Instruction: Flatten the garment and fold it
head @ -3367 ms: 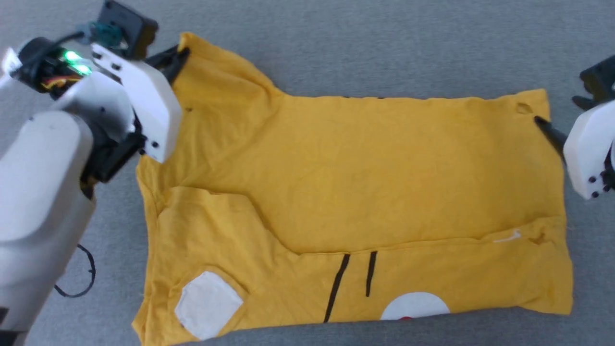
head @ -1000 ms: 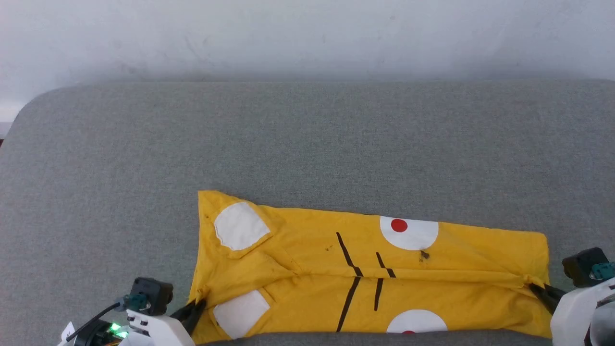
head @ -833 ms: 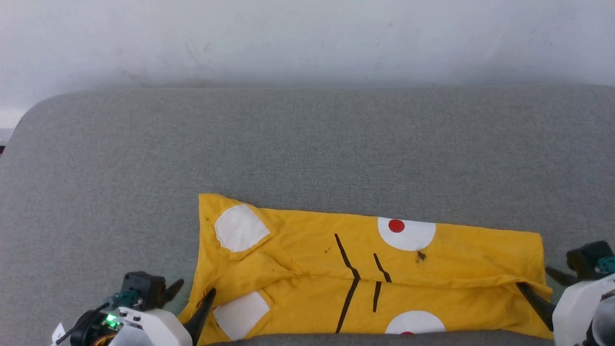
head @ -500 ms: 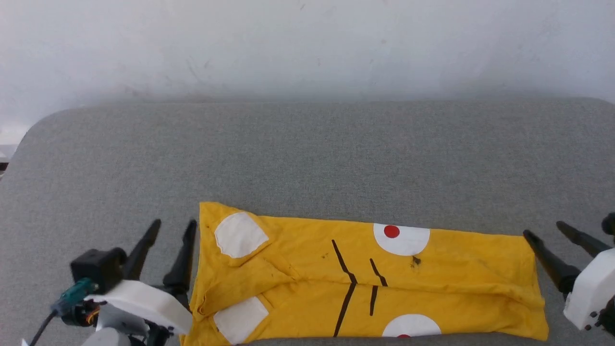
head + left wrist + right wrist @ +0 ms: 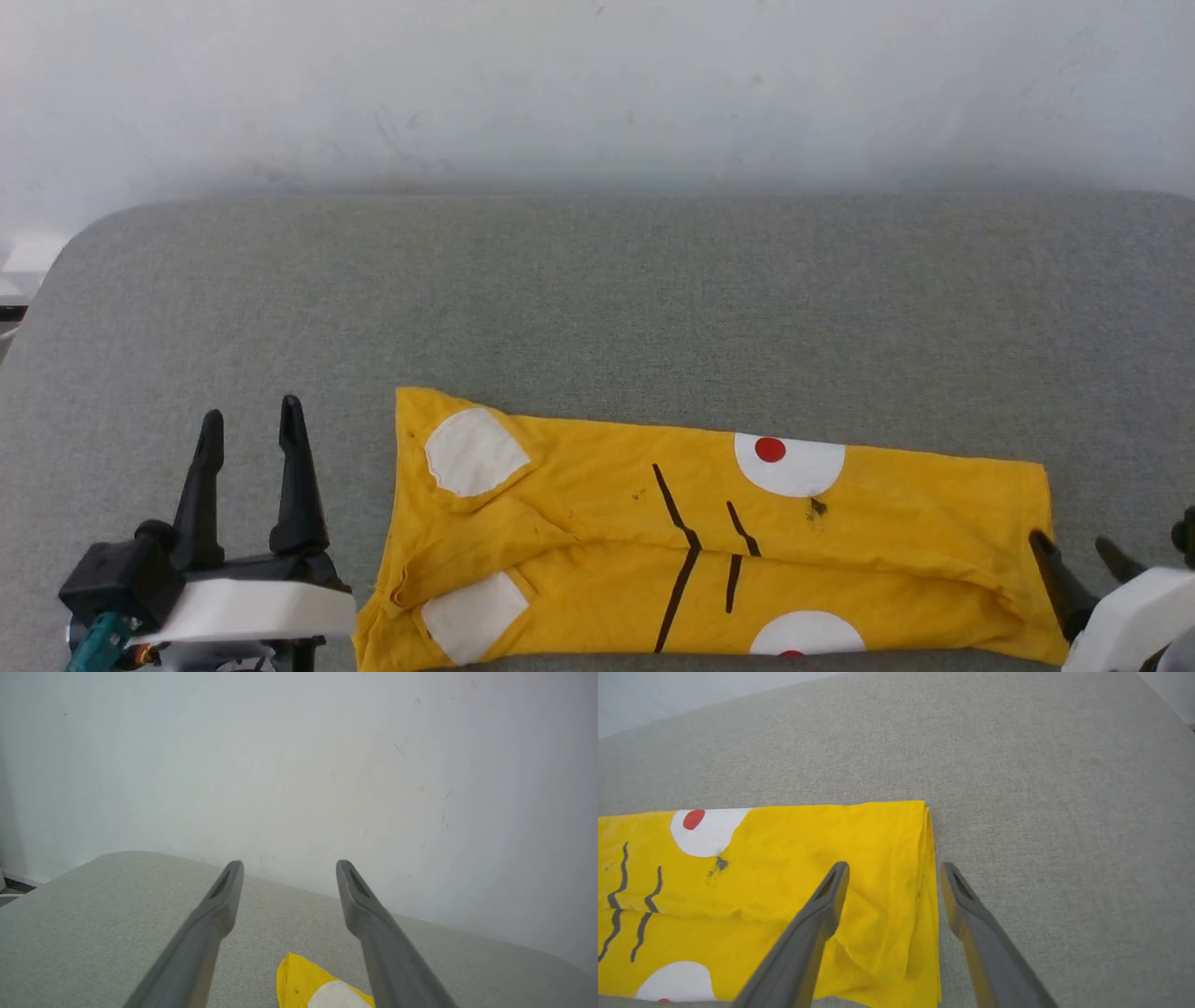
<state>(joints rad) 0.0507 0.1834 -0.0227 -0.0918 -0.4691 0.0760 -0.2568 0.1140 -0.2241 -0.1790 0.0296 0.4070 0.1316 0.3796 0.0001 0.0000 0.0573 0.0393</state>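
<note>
Garment (image 5: pixel 709 551) folded flat between left gripper (image 5: pixel 252 409) and right gripper (image 5: pixel 1068 539), both spread wide, holding nothing

looks like a bare test room, lab-style — a plain white wall (image 5: pixel 597 84), scuffed and flecked with marks, and right up against it a broad grey fabric-covered surface (image 5: pixel 597 280) with a rounded corner — padded table or bed, can't tell from here.

yellow garment (image 5: pixel 878 541) with white patches, black stripes, red dots
</note>
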